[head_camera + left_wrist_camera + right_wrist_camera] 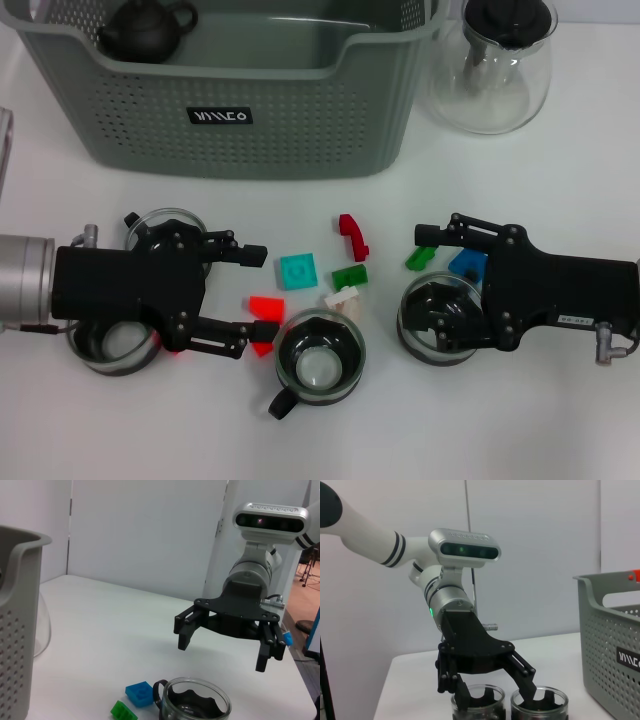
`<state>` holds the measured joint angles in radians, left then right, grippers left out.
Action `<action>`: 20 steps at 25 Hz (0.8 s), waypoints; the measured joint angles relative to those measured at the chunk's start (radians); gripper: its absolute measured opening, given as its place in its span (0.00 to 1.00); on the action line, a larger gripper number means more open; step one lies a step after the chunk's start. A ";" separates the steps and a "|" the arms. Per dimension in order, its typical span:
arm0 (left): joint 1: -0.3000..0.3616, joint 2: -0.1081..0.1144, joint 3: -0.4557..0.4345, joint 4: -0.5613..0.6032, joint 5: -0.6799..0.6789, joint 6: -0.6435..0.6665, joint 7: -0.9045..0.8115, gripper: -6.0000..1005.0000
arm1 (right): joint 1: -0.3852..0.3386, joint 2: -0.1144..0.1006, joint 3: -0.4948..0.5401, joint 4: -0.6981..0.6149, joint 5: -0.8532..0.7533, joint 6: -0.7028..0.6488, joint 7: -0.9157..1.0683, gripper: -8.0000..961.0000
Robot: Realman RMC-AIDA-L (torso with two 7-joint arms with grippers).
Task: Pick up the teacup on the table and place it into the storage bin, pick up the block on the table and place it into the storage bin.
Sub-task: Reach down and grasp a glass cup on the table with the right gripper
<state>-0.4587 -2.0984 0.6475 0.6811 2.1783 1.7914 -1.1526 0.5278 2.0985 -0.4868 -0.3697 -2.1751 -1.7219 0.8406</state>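
Note:
Several glass teacups with dark insides stand on the white table: one in front, one under my right gripper, and two under my left arm. Small blocks lie in the middle: teal, red, dark red, green, white and blue. My left gripper is open, and the red block shows between its fingers. My right gripper is open just above the right teacup. The grey-green storage bin stands at the back.
A dark teapot sits inside the bin at its left end. A clear glass carafe with a black lid stands to the right of the bin. Another green block lies by my right gripper's upper finger.

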 joint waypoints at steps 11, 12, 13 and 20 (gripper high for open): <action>0.000 0.000 -0.003 0.000 0.000 0.003 0.001 0.87 | 0.001 0.000 -0.001 0.003 0.000 0.014 0.000 0.98; 0.000 0.000 -0.003 0.000 0.000 0.004 0.001 0.87 | 0.001 0.000 -0.001 0.002 0.000 0.014 0.000 0.98; 0.000 0.000 -0.003 0.003 0.000 0.008 0.000 0.87 | 0.001 0.000 -0.001 0.002 0.000 0.014 0.001 0.98; 0.019 0.026 -0.183 0.048 -0.004 0.197 -0.011 0.87 | -0.002 -0.006 0.018 -0.036 0.003 -0.039 0.087 0.98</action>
<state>-0.4396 -2.0727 0.4648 0.7294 2.1746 1.9884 -1.1640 0.5262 2.0923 -0.4691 -0.4059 -2.1717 -1.7608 0.9276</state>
